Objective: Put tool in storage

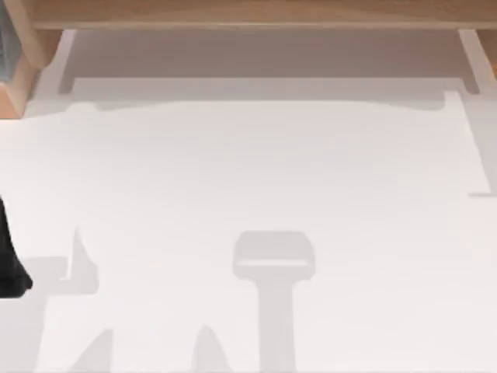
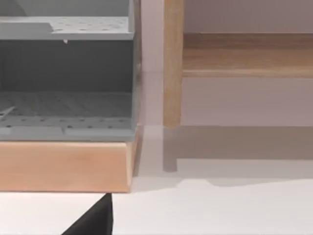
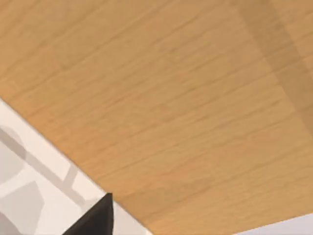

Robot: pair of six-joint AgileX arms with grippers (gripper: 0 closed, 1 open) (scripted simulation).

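left arm (image 1: 12,264) cut off at table (image 1: 248,179) left edge | grey rack (image 2: 66,73) partly cropped

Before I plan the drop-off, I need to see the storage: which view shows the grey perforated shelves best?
The left wrist view: the grey perforated shelves face the camera, stacked above a wooden base. The top view catches just a grey sliver at its upper-left edge. The right wrist view faces a wooden panel.

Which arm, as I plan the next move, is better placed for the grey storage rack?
Probably left: the left arm is at the table's left edge, near the grey storage rack its wrist view faces. The right wrist view faces a wooden panel.
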